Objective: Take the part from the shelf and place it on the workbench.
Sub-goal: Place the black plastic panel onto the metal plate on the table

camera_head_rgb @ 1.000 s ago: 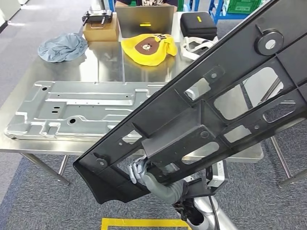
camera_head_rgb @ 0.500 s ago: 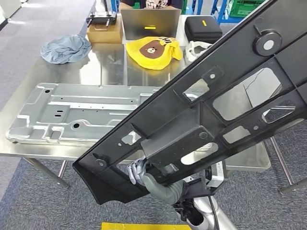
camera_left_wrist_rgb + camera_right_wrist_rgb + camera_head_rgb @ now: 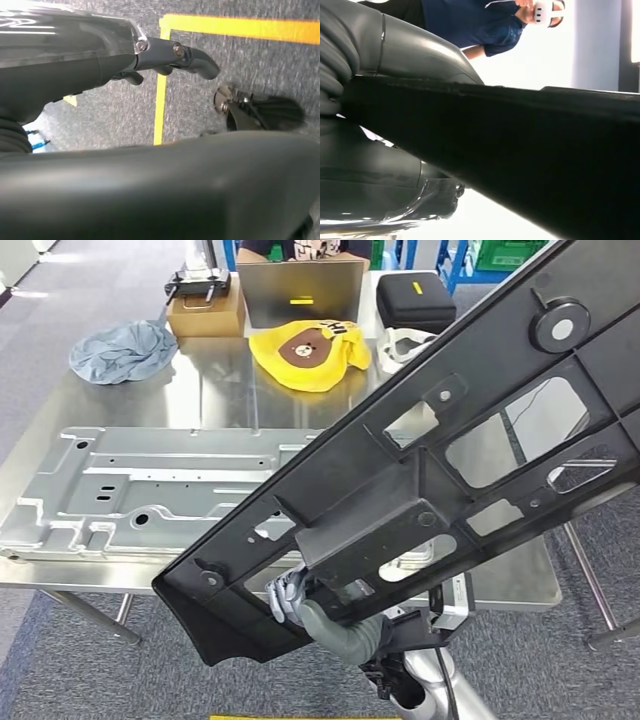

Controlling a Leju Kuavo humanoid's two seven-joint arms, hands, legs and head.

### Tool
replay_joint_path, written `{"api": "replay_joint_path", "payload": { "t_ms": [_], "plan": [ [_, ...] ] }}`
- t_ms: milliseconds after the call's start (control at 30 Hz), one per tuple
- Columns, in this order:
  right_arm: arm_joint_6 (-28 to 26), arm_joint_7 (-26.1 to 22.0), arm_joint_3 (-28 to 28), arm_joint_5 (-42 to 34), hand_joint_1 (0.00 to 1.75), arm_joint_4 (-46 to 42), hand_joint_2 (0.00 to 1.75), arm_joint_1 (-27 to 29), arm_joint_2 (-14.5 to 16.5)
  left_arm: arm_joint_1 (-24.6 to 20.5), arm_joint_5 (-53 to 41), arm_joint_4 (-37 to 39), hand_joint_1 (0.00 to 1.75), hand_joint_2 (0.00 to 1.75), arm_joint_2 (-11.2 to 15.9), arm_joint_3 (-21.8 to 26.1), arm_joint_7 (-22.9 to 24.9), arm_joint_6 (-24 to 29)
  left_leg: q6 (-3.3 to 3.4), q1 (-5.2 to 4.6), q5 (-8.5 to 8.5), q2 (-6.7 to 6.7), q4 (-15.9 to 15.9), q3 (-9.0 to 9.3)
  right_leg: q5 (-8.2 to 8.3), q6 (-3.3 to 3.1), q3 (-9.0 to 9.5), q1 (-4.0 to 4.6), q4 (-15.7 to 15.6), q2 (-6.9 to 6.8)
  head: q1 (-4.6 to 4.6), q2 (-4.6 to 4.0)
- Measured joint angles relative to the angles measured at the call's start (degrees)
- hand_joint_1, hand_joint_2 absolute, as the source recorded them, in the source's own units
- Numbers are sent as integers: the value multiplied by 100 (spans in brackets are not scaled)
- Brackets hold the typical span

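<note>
Above the tabletop's (image 3: 226,380) near edge, I carry the black part (image 3: 423,470) tilted, left robot hand (image 3: 290,592) empty, right robot hand (image 3: 369,115) clamped on its edge. Judgement: lower it level, avoiding the stamped metal panel (image 3: 151,485), yellow bear cushion (image 3: 311,348) and blue cloth (image 3: 121,348).

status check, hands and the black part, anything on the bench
Left hand is empty; right hand grips black part's edge. Part held tilted over workbench. Metal panel lies on landing area.
</note>
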Motion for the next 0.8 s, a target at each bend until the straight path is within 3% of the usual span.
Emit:
{"api": "replay_joint_path", "payload": {
  "t_ms": [133,200,300,333,367,400,467,500,667,733,800],
  "plan": [
    [-2,1,1,-2,175,-4,175,-9,1,-3,0,0,0,175,-3,6,0,1,80,-18,-105,-2,-238,113,-60,120,22,5,-37,-7,2,0],
    [-2,1,2,-3,175,-8,175,-24,2,-3,2,0,0,175,-4,8,-3,1,117,21,-107,3,-328,202,-227,160,-55,8,221,-9,7,0],
    [-3,1,2,-3,175,-3,175,-18,-2,-14,2,0,0,175,-11,11,-2,-1,160,36,-154,7,-355,285,-604,193,-622,0,1250,-9,12,0],
    [-3,1,2,-3,175,-1,175,-10,-4,-12,2,0,0,175,-14,14,-2,-2,160,36,-180,6,-355,316,-596,203,-772,0,1446,-10,12,0],
    [-6,1,2,-3,175,0,175,-6,-4,-7,2,0,0,175,-15,19,-2,-1,151,37,-211,4,-355,358,-468,210,-826,0,1435,-10,12,0],
    [-10,1,2,-3,175,1,175,-6,-4,-2,2,0,0,175,-15,25,-2,1,138,39,-249,1,-354,412,-234,212,-774,0,1205,-12,12,0],
    [-19,1,2,-1,175,3,175,-11,-4,2,2,0,0,175,-15,38,-2,4,95,32,-328,-6,-349,509,237,188,-542,8,516,-20,11,0],
    [-23,1,2,1,175,4,175,-15,-4,-2,2,0,0,175,-15,44,-2,5,70,24,-355,-8,-342,526,337,162,-446,16,254,-23,15,0],
    [-34,1,2,6,175,3,175,-43,7,-26,0,0,0,175,-15,55,-8,5,-47,19,-451,1,-287,514,267,14,-351,12,38,-13,15,0],
    [-33,2,2,10,175,3,175,-87,23,-33,-14,0,0,175,-15,57,-17,-1,-102,32,-673,1,168,291,241,-43,-308,-11,22,-30,10,0],
    [-34,5,2,17,175,3,175,-120,33,-24,-30,0,0,175,-15,60,-21,-6,-137,44,-930,1,920,-146,202,-77,-276,-7,22,-36,9,0]
  ]
}}
